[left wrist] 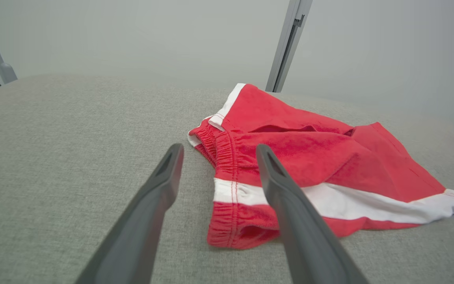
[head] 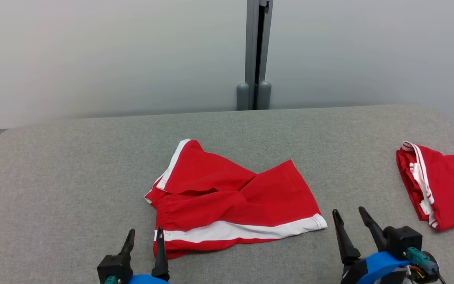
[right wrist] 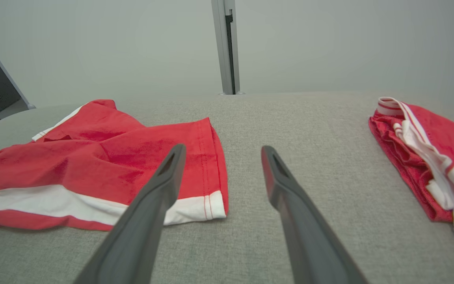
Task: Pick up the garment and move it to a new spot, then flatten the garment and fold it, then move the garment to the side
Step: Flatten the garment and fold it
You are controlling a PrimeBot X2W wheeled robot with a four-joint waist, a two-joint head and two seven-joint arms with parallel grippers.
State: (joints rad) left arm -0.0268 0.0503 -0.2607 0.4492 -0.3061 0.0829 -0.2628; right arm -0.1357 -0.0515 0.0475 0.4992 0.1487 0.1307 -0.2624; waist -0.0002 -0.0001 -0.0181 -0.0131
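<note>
A pair of red shorts with white side stripes [head: 231, 201] lies rumpled in the middle of the grey padded table [head: 73, 177], waistband toward my left. My left gripper [head: 146, 232] stands open at the near edge, just in front of the waistband corner [left wrist: 227, 213], holding nothing. My right gripper [head: 348, 215] is open too, just right of the shorts' white leg hem [right wrist: 195, 205], with bare table between its fingers. The shorts [left wrist: 309, 157] and the same shorts [right wrist: 93, 157] show in each wrist view.
A second red garment with white trim [head: 440, 185] lies folded at the table's right edge, also seen as that folded garment [right wrist: 428, 157]. A grey wall with a vertical post [head: 255, 55] stands behind the table. Bare table spreads to the left and far side.
</note>
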